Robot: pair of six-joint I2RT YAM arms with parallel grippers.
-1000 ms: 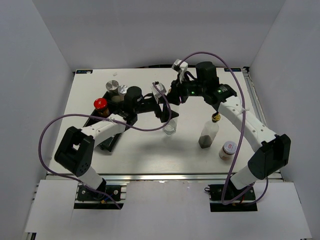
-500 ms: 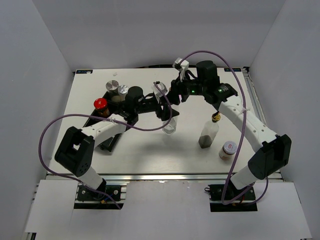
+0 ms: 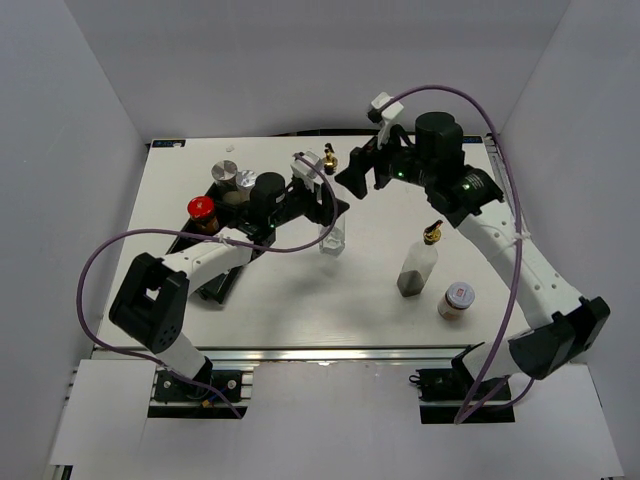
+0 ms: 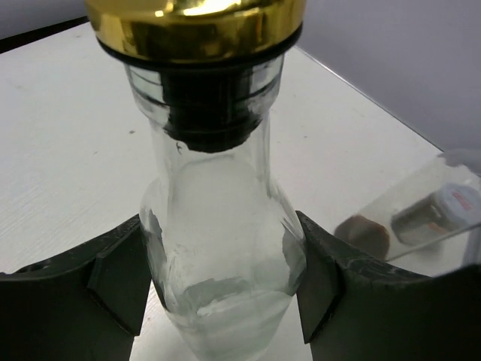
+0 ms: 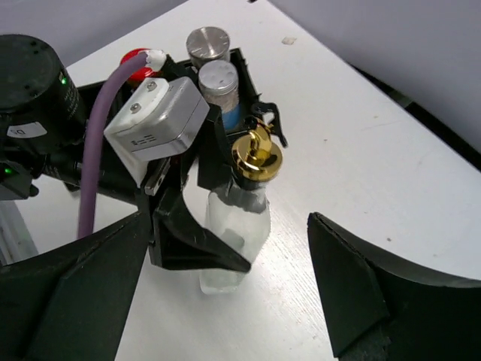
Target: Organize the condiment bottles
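The white table (image 3: 380, 320) carries everything. At its left side sits the black divided tray (image 5: 245, 69), which already holds the red-lidded jar (image 3: 202, 208) and two silver-lidded jars (image 3: 245, 180). The left tool (image 4: 222, 289) is clenched on the clear gold-spouted bottle (image 4: 218, 218) near the middle of the table, just to the right of the tray. Its fingers (image 4: 120, 282) press the wide glass body from both sides, below the neck. The bottle leans a little in the overhead view, and whether its base touches the table cannot be told. The right tool (image 3: 357, 172) hangs released, jaws wide, just beside the bottle's top and touching nothing. The second gold-spouted bottle (image 3: 418, 265), dark at the bottom, stands on the right of the table. The short silver-lidded jar (image 3: 457, 298) stands near it, and both are well apart from the tray. The held bottle looks like rigid glass, nearly empty, so it is probably light but top-heavy under its metal gold spout (image 5: 257, 156). It is also smooth enough to slip or pivot between hard pads, and likely to crack if knocked against the tray wall. The flared body below the shoulder seems the safest place to hold it, since the taper above stops it sliding down. The spout and thin neck are poorer holds. The squat jars would be best taken around their sides, below the lids.
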